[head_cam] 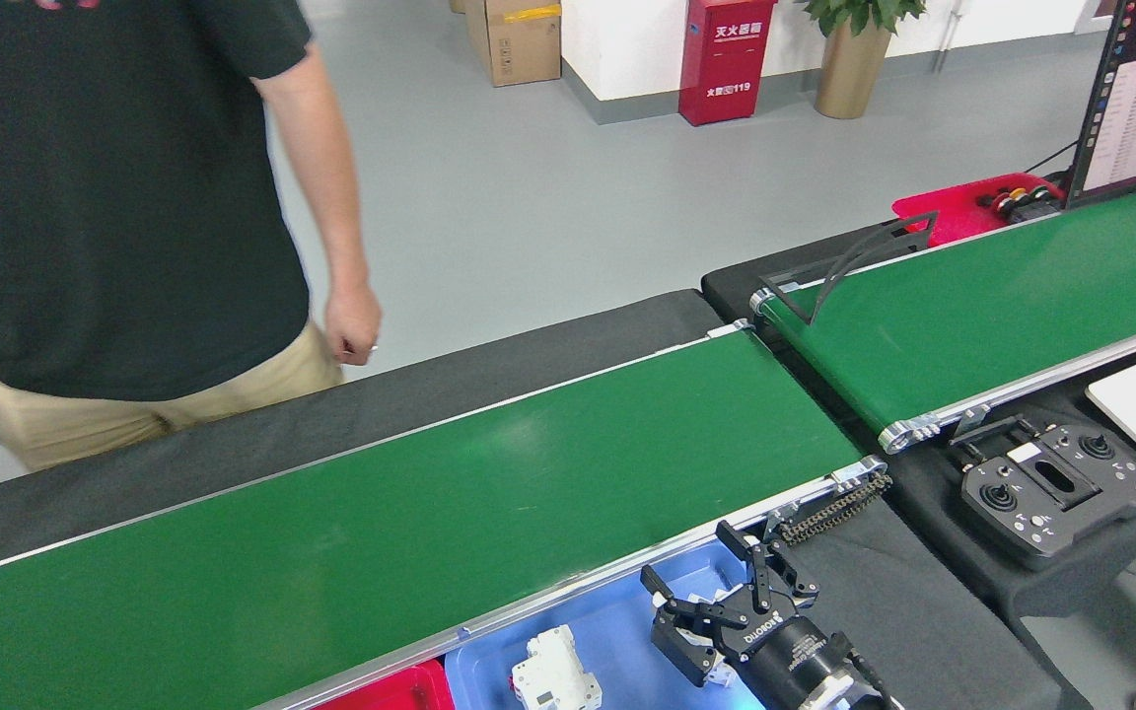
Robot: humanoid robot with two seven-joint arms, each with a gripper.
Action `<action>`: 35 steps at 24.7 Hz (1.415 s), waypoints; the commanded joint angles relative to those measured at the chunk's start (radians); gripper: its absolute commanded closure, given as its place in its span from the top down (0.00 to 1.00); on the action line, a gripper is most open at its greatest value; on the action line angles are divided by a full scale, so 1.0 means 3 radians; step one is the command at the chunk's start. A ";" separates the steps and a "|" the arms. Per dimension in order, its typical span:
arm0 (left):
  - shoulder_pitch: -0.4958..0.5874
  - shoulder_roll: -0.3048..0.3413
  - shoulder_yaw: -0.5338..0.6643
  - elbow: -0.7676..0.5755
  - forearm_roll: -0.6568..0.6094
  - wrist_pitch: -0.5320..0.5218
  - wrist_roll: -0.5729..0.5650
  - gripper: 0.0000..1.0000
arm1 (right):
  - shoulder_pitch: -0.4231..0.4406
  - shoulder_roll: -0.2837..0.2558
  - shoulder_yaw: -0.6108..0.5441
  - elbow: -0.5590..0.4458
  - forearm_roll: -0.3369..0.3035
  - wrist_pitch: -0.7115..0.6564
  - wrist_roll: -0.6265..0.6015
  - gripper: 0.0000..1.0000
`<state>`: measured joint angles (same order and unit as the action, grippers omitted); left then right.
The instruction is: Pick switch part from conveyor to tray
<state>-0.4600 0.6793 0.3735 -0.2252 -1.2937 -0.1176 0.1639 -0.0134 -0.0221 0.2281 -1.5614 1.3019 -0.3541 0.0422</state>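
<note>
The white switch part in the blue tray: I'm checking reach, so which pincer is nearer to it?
Right. The right pincer hangs open over the blue tray, just right of the white switch part. The left pincer is out of view.

Person in black shirt (105, 197) beyond the belt, red cabinet (726, 59), potted plant (849, 49), cardboard box (514, 39), black controller (1051, 488)
</note>
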 commanded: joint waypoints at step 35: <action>0.2919 -0.2198 0.0811 -0.5181 0.0099 -0.0815 -0.0960 0.99 | 0.0883 -0.0100 -0.0975 -0.0696 0.0032 0.0337 -0.0018 0.98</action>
<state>0.4162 0.0135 0.6106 -1.7664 -1.2495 -0.3871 -0.1292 0.2542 -0.0460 -0.0553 -1.7549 1.3101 -0.2566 0.0457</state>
